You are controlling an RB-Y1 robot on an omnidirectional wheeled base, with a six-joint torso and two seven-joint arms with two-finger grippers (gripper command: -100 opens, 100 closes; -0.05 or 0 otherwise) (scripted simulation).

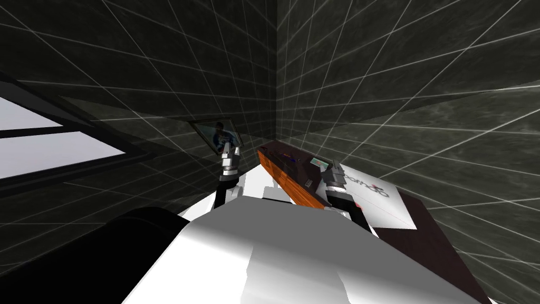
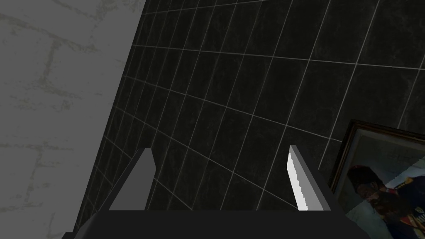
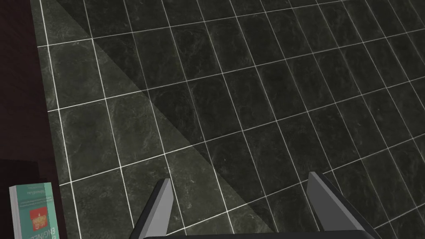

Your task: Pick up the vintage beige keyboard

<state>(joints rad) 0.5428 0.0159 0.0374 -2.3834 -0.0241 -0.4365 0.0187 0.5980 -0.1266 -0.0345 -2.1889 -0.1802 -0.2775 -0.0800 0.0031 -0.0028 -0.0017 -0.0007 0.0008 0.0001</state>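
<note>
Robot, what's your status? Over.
Left gripper open, raised left of the desk. Right gripper open, at the desk by a teal book. Keyboard too small to tell.

The head camera looks down and forward from high up. It faces the corner where two dark tiled walls (image 1: 343,63) meet, with the desk (image 1: 437,248) on its right. The left wrist camera sits behind the left gripper (image 2: 218,148) and looks up at a wall from close by. It shares the picture frame (image 2: 386,182) with the head view. The right wrist camera sits behind the right gripper (image 3: 239,177) and looks past the desk's edge at dark tiles. It shares the green book (image 3: 35,211) with the head view.
</note>
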